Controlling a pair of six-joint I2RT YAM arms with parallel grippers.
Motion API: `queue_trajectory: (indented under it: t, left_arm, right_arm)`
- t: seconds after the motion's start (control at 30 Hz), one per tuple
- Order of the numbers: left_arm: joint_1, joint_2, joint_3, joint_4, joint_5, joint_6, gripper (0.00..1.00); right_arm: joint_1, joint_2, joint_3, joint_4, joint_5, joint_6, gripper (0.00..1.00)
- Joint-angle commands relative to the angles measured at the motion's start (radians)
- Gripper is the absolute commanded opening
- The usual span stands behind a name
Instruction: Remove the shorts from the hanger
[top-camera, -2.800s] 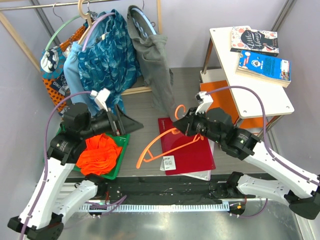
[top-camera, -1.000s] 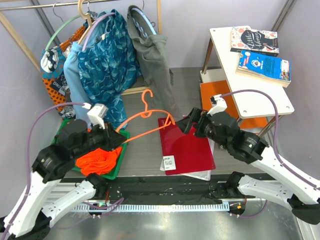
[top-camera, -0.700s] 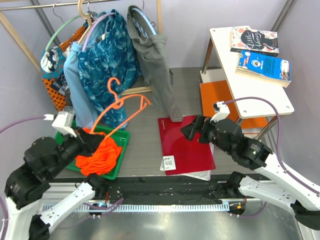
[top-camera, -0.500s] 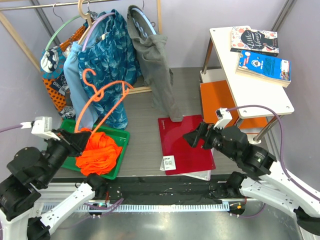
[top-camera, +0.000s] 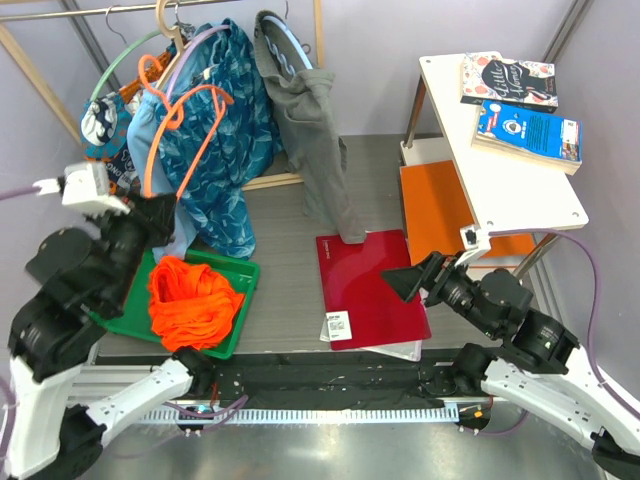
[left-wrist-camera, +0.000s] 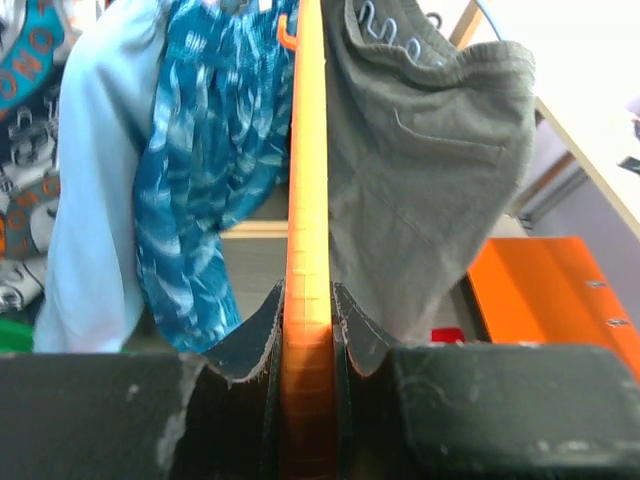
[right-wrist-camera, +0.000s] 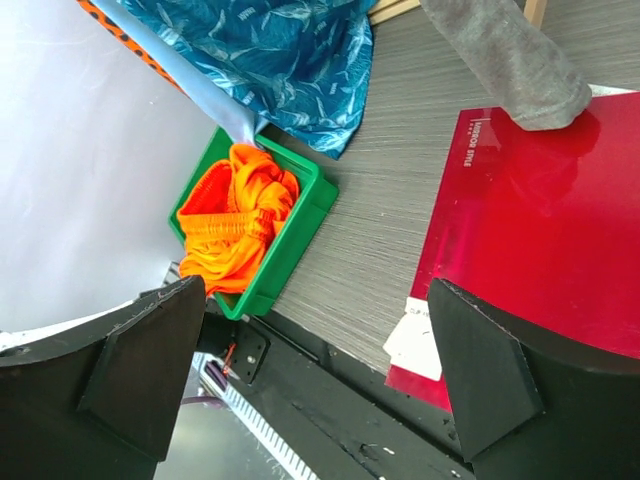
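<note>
Orange shorts (top-camera: 195, 303) lie bunched in the green bin (top-camera: 243, 290) on the table (top-camera: 290, 255), already free of the orange hanger (left-wrist-camera: 305, 180). The left tool (left-wrist-camera: 307, 310) pinches the bare hanger's bar tightly and holds it high near the clothes rail (top-camera: 100, 12) (probably to hang it back). The right tool (right-wrist-camera: 315, 300) hovers spread wide, holding nothing

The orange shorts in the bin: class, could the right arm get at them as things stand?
Probably yes: the shorts lie uncovered in the green bin, the right gripper is open and empty, and nothing stands between them, though it's far.
</note>
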Motion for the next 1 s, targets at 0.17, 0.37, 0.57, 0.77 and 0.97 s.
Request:
queue_trajectory:
  t: [0.17, 0.37, 0.57, 0.77, 0.97]
  left_arm:
    - [0.001, 0.229, 0.108, 0.261, -0.075, 0.156, 0.0]
    - [0.007, 0.29, 0.055, 0.477, -0.158, 0.219, 0.0]
    - [0.09, 0.363, 0.003, 0.664, -0.129, 0.234, 0.0]
    - [0.247, 0.424, -0.017, 0.707, 0.029, 0.111, 0.0]
    - [0.28, 0.427, -0.121, 0.864, 0.078, 0.119, 0.0]
  right_arm:
    - [-0.002, -0.067, 0.008, 0.009, 0.038, 0.024, 0.97]
    - [-0.002, -0.128, 0.027, -0.051, 0.078, 0.04, 0.97]
    - [-0.002, -0.159, 0.059, -0.104, 0.125, 0.024, 0.97]
    - [-0.002, -0.14, 0.109, -0.142, 0.139, -0.002, 0.97]
    - [-0.002, -0.151, 0.108, -0.156, 0.159, -0.008, 0.97]
